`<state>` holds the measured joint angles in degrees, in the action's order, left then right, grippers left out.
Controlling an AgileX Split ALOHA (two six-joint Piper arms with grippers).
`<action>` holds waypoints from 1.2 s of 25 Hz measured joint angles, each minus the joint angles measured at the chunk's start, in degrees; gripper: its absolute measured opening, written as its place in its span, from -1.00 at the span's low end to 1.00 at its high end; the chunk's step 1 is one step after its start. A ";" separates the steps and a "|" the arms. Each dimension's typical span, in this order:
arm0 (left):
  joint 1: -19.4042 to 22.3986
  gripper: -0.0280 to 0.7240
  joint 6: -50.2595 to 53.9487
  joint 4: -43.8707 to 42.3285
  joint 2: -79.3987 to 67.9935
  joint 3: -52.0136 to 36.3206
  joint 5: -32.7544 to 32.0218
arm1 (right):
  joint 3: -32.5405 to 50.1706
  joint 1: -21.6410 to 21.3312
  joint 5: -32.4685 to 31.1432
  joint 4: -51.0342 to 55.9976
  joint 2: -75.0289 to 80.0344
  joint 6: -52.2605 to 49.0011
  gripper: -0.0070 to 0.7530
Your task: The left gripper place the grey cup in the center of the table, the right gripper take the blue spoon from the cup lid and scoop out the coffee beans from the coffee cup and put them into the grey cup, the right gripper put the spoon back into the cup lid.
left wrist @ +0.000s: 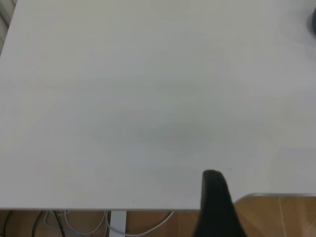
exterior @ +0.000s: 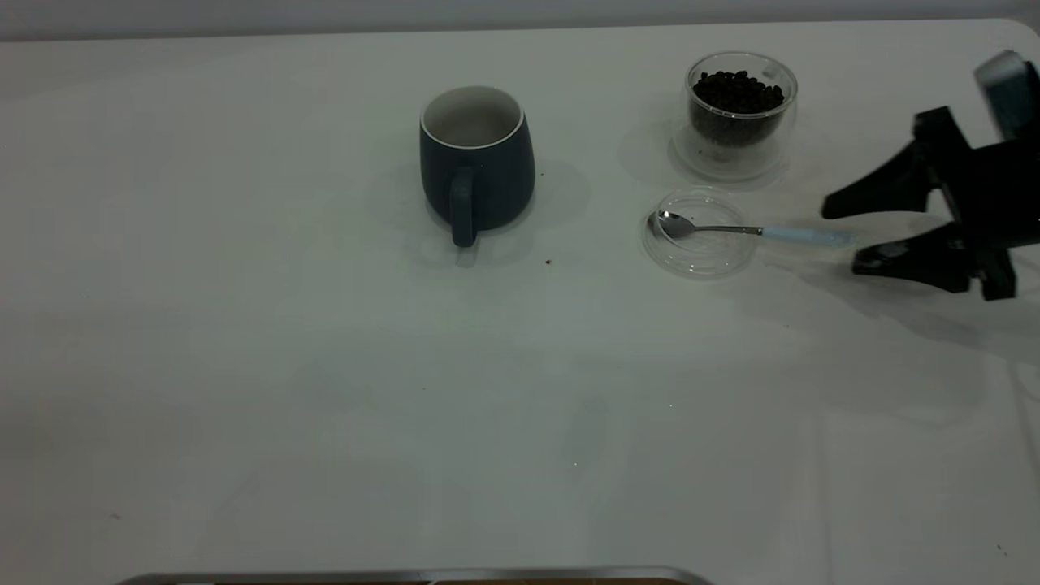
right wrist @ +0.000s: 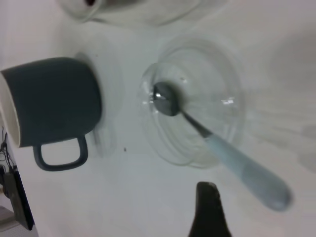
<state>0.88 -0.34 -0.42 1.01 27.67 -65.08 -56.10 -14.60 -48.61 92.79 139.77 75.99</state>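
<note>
White tabletop (exterior: 325, 390) fills nearly everything in sight, plain and pale, with a few dark specks scattered on it; the right gripper (exterior: 845, 240) reaches in from three o'clock, held low and roughly level, its two black fingers spread wide apart and pointing toward nine o'clock; it grips nothing; the blue spoon (exterior: 735, 230) lies with its long axis running nine to three, the metal bowl resting inside the clear cup lid (exterior: 700, 252) and the pale blue handle sticking out over the rim toward three o'clock, its tip just short of the open fingers; the coffee cup (exterior: 738, 114), a glass one filled with dark beans, stands upright just beyond the lid at twelve o'clock from it; the grey cup (exterior: 476, 158) stands upright near the table's middle, well apart from the lid at its nine o'clock, handle turned toward six o'clock; of the left gripper (left wrist: 215, 207) only one dark finger shows, over the table's edge, and I cannot tell whether it is spread or closed.
</note>
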 joint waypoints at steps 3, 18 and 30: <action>0.00 0.58 -0.15 0.00 0.00 0.00 0.00 | 0.00 -2.10 0.07 -5.16 -1.28 -3.16 0.56; 0.00 0.58 -0.15 0.00 0.00 0.00 0.00 | 0.57 9.15 1.83 -62.20 -46.12 -58.34 0.56; 0.00 0.58 -0.15 0.00 0.00 0.00 0.00 | 10.52 19.65 -4.07 -78.89 -74.93 -65.90 0.56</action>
<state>0.88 -0.48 -0.42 1.01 27.67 -65.08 -45.58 5.04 -52.68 13.90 64.84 10.09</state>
